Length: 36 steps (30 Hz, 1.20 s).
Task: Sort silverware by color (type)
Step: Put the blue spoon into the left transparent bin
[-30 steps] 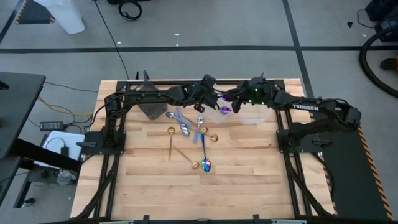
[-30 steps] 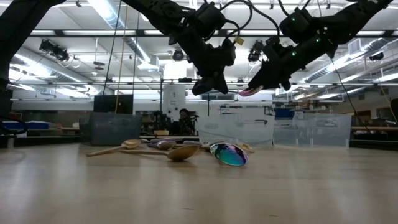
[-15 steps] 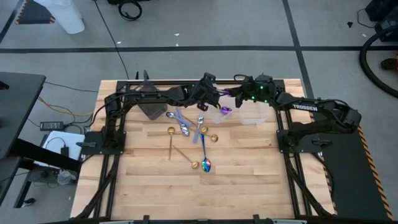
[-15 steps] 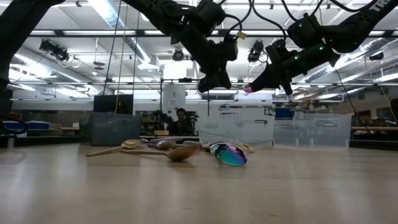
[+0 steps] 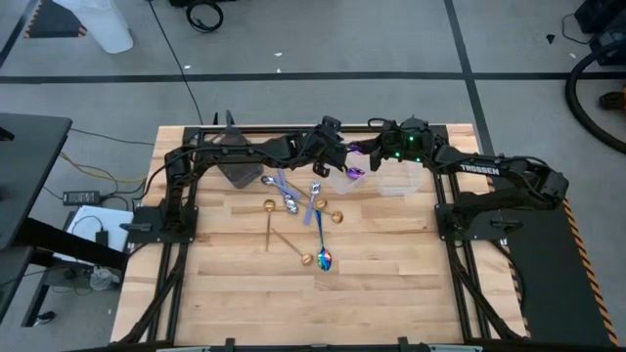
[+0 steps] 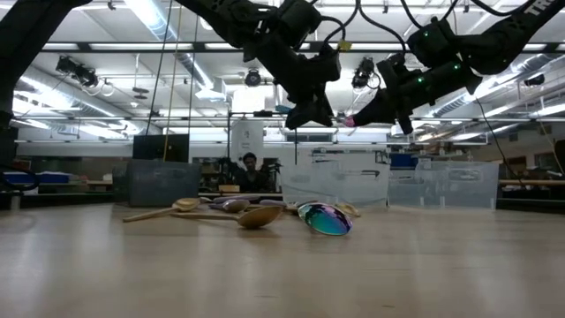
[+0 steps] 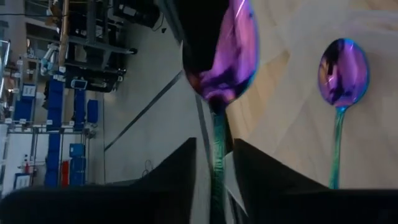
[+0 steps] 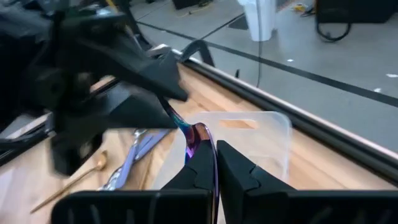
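Mid-air handover near the table's far edge: the right gripper (image 8: 208, 163) has its fingers closed on the bowl end of a purple spoon (image 5: 354, 173), above the clear tub (image 5: 396, 180). The left gripper (image 7: 214, 163) stands parted around the handle — seemingly letting go. Remaining spoons (image 5: 298, 210) lie mid-table, unsorted.

An iridescent spoon (image 7: 225, 56) shows a glossy purple-magenta bowl with a blue rim and a teal-green handle. A second iridescent spoon (image 7: 342, 74) has the same purple, blue and teal sheen. The gold spoons (image 5: 269, 208) are warm yellow. The table (image 5: 391, 264) is pale striped wood. Both arms are black; the clear tub (image 8: 249, 134) looks milky white.
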Motion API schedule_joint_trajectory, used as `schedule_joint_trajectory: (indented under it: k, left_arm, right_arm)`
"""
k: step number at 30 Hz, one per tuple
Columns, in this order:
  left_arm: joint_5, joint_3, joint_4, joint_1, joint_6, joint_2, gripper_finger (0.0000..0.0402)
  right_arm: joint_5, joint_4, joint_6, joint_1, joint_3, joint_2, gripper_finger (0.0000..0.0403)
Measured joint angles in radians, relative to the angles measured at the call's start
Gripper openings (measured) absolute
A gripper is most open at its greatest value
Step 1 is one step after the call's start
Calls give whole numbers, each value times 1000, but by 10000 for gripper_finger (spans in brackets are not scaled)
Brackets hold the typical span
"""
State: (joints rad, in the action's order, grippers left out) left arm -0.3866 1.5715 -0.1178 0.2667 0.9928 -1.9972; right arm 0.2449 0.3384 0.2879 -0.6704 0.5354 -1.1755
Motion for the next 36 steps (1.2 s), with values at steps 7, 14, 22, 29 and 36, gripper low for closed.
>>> schedule_joint_trajectory:
  k: [7, 14, 22, 29, 36]
  left_arm:
    - [-20, 0, -31, -20, -67, 7, 174]
    - [-37, -16, -23, -44, -150, 50, 168]
    - [-9, -196, 110, -60, -223, 140, 149]
    - [-8, -415, 286, -68, -255, 240, 144]
    - [34, -554, 354, -26, -312, 311, 144]
  right_arm:
    - [-10, -29, 26, 0, 0, 0, 14]
    - [-16, -80, 26, 2, 0, 0, 14]
    - [-121, -132, 27, 24, 0, 0, 16]
    - [-162, -130, 50, 61, 0, -1, 17]
    - [-185, -123, 79, 82, 0, -2, 17]
